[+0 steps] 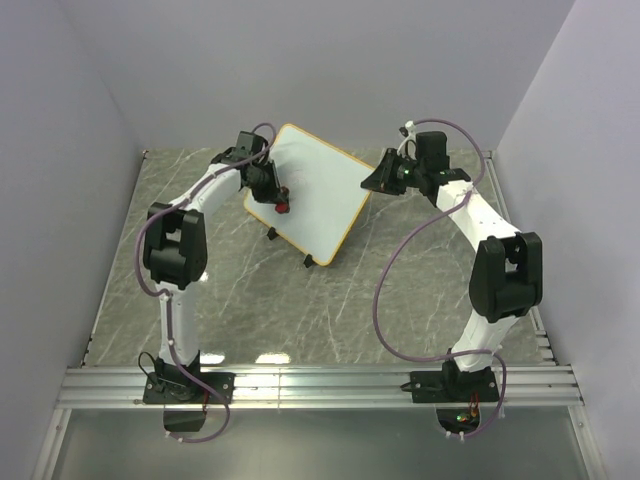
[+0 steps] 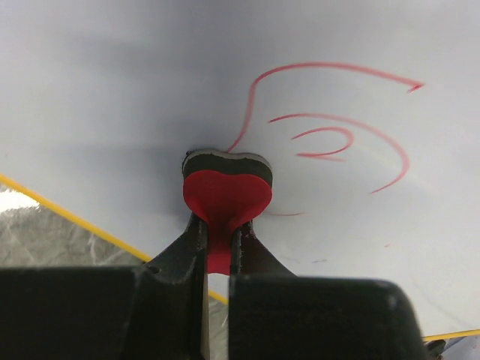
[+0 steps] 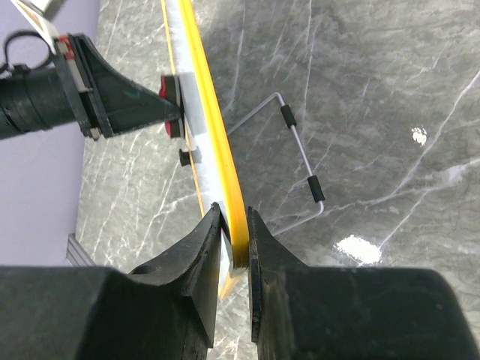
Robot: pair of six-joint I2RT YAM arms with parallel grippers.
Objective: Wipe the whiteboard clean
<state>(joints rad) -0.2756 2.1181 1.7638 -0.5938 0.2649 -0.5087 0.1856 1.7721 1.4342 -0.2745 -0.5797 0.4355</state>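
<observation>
The whiteboard [image 1: 316,194], white with a yellow-orange rim and two black feet, stands tilted at the table's back middle. Red pen curves [image 2: 330,127] mark its face. My left gripper [image 1: 278,198] is shut on the red-and-black eraser [image 2: 227,187], whose black felt presses against the board at the left end of the red marks. My right gripper [image 3: 235,225] is shut on the board's yellow rim [image 3: 214,127] at its right edge [image 1: 372,186]. The right wrist view shows the board edge-on, with the left gripper and the eraser [image 3: 172,106] beyond it.
A bent wire stand [image 3: 300,154] with black sleeves lies on the grey marble table [image 1: 300,300] behind the board. White walls close the back and both sides. A metal rail [image 1: 320,385] runs along the near edge.
</observation>
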